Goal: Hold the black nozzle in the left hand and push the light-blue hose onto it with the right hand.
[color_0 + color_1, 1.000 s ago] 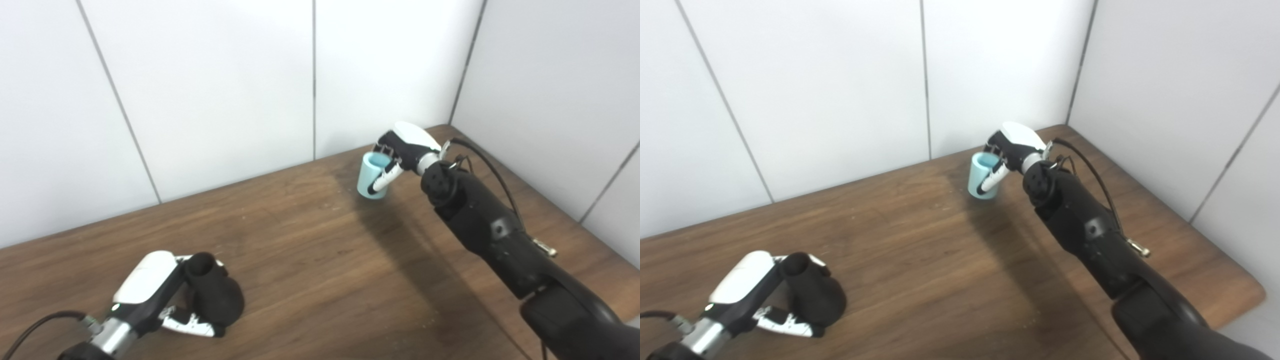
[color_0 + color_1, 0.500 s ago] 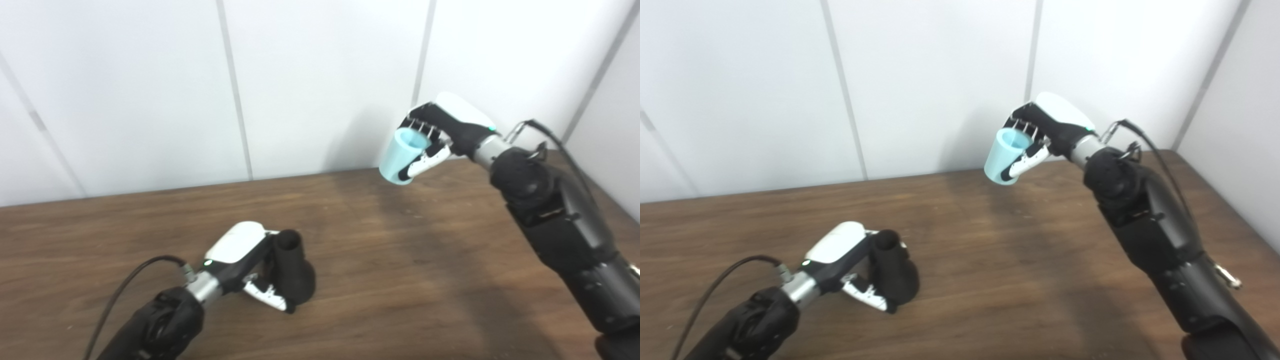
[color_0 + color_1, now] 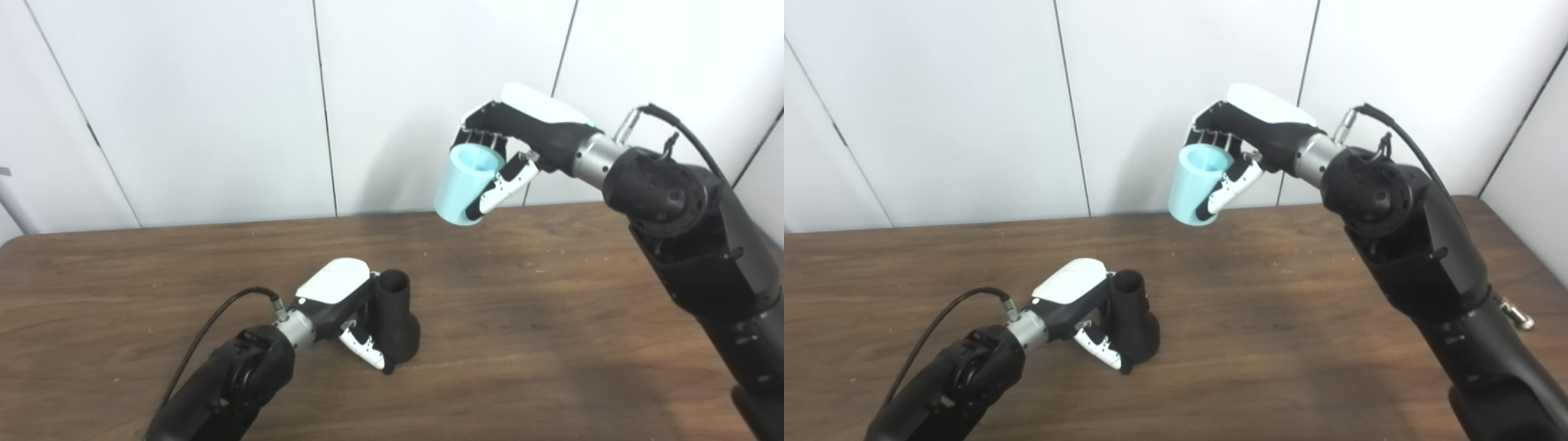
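Observation:
The black nozzle (image 3: 397, 321) stands upright on the wooden table (image 3: 551, 331), narrow open end up, wide base down. My left hand (image 3: 343, 306) is shut on it from its left side, thumb across the base. The light-blue hose piece (image 3: 467, 185), a short tapered tube, hangs in the air above and to the right of the nozzle, open end tilted up towards me. My right hand (image 3: 520, 138) is shut on it, fingers over the far rim and thumb along its side. It shows the same in the right eye view (image 3: 1200, 187).
White wall panels (image 3: 184, 92) rise right behind the table's far edge. The table's rounded left corner (image 3: 12, 245) is in view. A black cable (image 3: 208, 324) runs from my left wrist.
The camera has swung, shifting the whole picture. My right hand has lifted the light-blue hose off the table and brought it towards the nozzle. My left hand stays closed on the nozzle.

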Robot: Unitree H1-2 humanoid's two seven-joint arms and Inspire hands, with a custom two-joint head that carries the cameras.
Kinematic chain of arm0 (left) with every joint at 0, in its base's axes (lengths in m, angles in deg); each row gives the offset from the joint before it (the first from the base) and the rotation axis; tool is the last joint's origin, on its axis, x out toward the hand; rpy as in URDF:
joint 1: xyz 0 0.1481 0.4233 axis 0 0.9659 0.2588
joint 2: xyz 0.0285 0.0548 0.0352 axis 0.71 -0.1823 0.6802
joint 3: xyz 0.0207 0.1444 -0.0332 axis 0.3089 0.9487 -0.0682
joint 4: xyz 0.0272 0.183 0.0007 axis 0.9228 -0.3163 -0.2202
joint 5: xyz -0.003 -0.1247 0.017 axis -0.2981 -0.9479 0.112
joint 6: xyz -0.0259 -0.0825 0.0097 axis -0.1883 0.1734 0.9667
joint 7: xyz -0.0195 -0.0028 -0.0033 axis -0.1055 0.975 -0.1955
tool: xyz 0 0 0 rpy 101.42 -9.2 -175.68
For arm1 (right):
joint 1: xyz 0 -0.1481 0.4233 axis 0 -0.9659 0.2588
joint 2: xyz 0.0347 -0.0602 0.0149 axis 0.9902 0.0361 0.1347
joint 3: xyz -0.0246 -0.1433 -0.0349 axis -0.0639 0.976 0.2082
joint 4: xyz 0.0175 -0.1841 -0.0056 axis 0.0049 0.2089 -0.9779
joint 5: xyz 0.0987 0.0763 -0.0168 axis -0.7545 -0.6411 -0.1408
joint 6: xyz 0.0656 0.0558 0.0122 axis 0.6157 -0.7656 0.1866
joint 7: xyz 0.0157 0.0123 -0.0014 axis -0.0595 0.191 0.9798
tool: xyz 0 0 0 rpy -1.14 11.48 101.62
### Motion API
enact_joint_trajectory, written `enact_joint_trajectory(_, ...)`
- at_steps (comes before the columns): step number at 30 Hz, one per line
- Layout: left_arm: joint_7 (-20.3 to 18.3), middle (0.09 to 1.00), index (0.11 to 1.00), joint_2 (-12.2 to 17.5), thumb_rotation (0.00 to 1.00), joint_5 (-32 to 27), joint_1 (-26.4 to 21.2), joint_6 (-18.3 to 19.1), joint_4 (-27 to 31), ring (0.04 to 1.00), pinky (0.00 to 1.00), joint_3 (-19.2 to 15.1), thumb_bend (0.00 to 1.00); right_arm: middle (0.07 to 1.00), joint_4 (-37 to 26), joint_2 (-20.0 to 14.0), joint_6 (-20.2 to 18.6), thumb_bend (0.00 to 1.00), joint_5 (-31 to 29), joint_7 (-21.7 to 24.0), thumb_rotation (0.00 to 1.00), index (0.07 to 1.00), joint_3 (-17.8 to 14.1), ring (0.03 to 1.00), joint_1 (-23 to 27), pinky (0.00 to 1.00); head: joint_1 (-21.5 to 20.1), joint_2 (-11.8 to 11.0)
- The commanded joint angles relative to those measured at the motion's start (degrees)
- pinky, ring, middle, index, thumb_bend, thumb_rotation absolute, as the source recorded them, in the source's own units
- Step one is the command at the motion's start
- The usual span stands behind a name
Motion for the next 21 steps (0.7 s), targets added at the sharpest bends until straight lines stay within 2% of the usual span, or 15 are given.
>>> enact_joint_trajectory(1, -4.5, 0.479, 0.487, -0.1, 0.0, 4.7, 2.3, 1.8, -3.1, 0.557, 0.53, 3.7, 0.53, 0.501, -1.6, 0.2, 0.2, 0.5, -0.2, 0.3, 0.0, 0.468, 0.0, 0.479, 3.2, 0.38, 0.0, 0.0)
enact_joint_trajectory(10, -4.8, 0.476, 0.489, -0.3, 0.0, 4.2, 2.1, 1.9, -3.1, 0.546, 0.52, 4.2, 0.53, 0.494, -1.6, 2.3, 1.3, 0.5, 0.2, 2.2, 0.0, 0.474, 2.3, 0.473, 4.5, 0.38, 0.8, 0.5)
enact_joint_trajectory(21, -4.5, 0.45, 0.497, -0.9, 0.0, 3.8, 2.6, 2.6, -2.6, 0.501, 0.47, 3.9, 0.53, 0.489, -0.6, 6.0, 1.6, 0.5, -0.4, 2.8, 0.0, 0.497, 4.5, 0.449, 2.9, 0.38, 1.4, 1.4)
